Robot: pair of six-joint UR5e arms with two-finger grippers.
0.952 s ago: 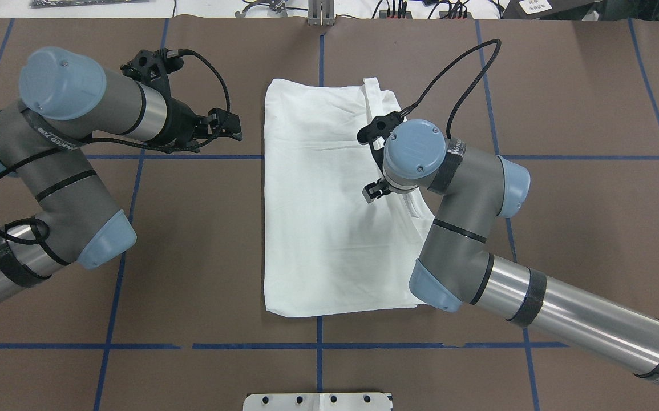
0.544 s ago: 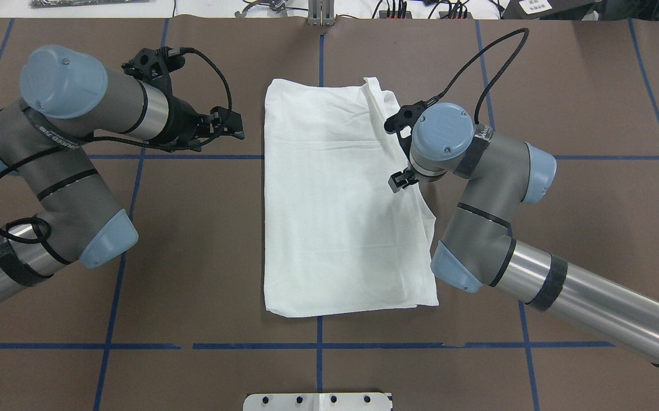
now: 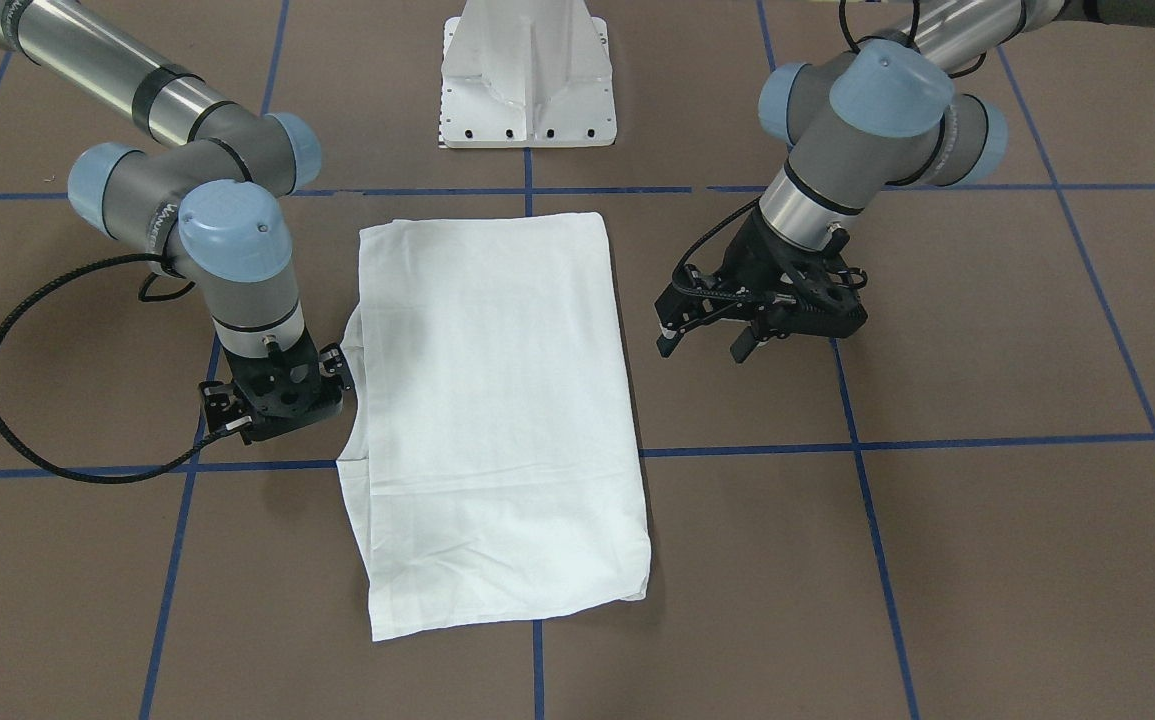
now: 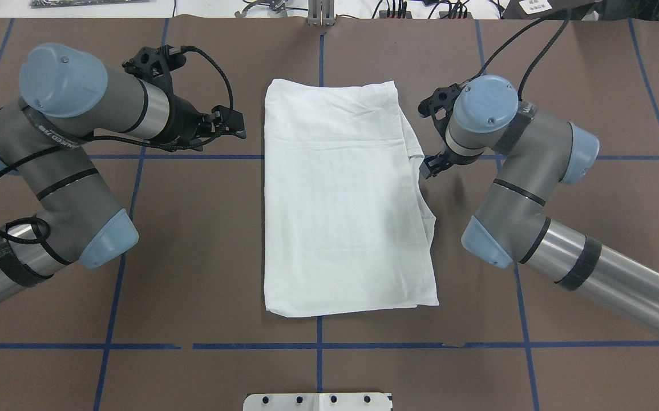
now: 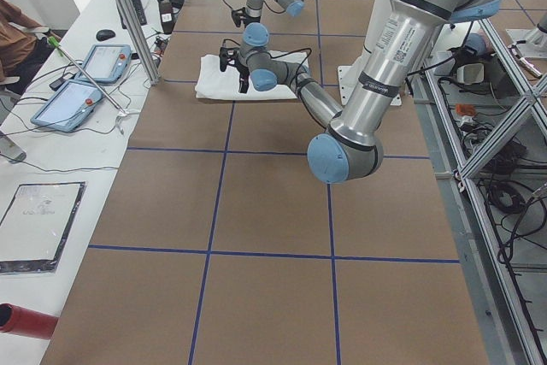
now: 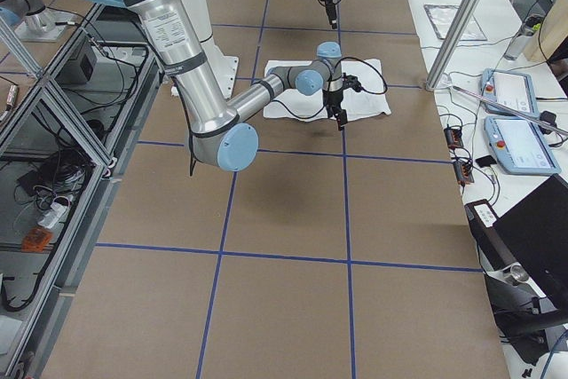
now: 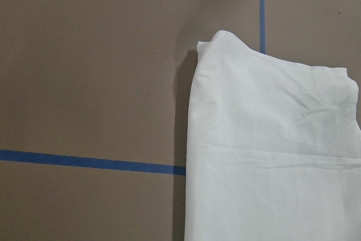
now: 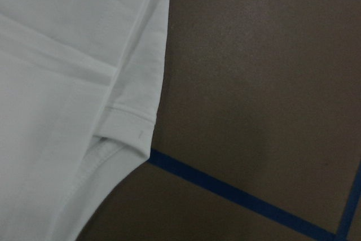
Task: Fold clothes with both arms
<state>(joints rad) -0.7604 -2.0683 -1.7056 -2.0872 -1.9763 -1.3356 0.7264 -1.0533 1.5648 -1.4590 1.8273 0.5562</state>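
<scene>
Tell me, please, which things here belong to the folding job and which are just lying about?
Job in hand:
folded white short-sleeved T-shirt
left arm's black two-finger hand
right arm's black two-finger hand

Lying about:
white metal pedestal base
grey control tablets on the side bench
red cylinder

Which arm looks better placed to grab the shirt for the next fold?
Probably the right: the right pincer sits at the edge of the shirt, where folded layers stick out. The left pincer hangs open, apart from the cloth.
</scene>
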